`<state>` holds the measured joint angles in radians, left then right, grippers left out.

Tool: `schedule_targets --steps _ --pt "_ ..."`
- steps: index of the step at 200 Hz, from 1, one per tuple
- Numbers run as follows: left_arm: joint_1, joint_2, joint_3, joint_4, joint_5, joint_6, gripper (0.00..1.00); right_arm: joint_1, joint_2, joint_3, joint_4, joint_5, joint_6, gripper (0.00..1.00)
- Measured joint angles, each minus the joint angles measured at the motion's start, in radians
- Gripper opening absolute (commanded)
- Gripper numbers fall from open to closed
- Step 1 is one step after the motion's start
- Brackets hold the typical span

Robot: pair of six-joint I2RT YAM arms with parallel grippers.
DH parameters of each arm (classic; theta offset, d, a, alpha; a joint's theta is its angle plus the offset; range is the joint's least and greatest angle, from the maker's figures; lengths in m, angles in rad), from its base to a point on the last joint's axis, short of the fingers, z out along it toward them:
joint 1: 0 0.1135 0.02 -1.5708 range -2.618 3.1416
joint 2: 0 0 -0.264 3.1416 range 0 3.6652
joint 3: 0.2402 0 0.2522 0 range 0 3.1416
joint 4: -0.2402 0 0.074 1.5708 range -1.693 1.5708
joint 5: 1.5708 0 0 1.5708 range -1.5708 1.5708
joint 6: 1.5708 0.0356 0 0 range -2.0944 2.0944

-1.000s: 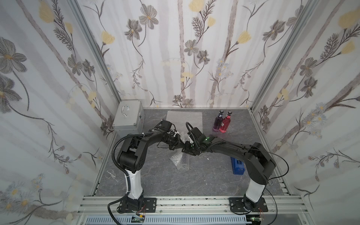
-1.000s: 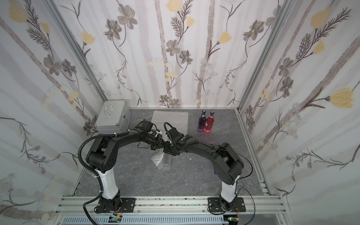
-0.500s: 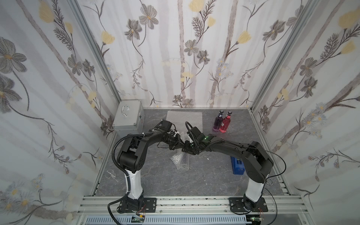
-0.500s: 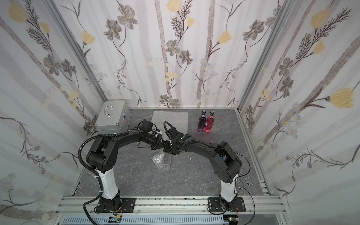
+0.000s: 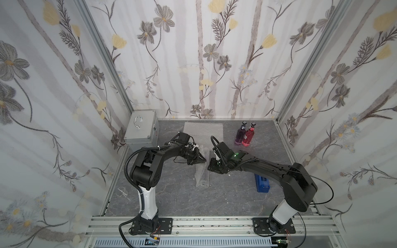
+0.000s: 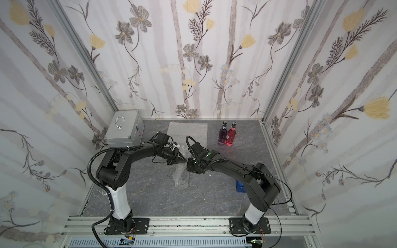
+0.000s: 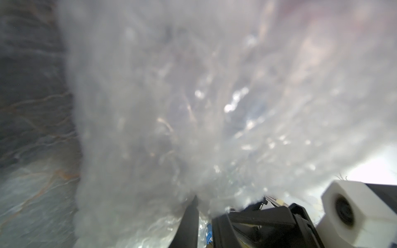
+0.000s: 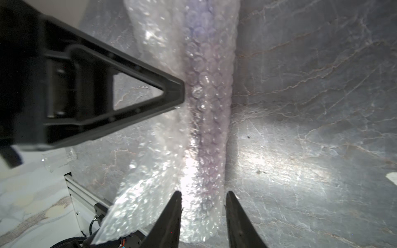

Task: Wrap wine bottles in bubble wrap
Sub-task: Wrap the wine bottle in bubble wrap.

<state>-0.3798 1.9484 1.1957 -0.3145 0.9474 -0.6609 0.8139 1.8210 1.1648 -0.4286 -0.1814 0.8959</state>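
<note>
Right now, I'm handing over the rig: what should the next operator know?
Left gripper: jaws look pinched on the loose flap of the translucent bubble wrap sheet.
Right gripper: jaws part open and empty above the roll, a purple-liquid glass bottle inside.
Done: that bottle mostly rolled.
To do: close the flap, then wrap the standing purple glass bottle and red-pink glass bottle with the flat spare bubble wrap sheet.
</note>
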Motion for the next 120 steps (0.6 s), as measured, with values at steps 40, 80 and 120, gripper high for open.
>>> schedule_targets --steps 40,80,120 --pt "-0.002 0.000 0.000 0.000 0.000 0.003 0.16 0.014 0.050 0.087 -0.002 0.000 0.026 0.50" --pt "-0.009 0.000 0.005 -0.003 -0.005 0.006 0.16 0.037 0.127 0.123 -0.008 -0.005 0.055 0.39" --pt "-0.010 0.001 0.005 -0.003 -0.005 0.006 0.17 0.040 0.143 0.109 -0.006 -0.009 0.061 0.17"
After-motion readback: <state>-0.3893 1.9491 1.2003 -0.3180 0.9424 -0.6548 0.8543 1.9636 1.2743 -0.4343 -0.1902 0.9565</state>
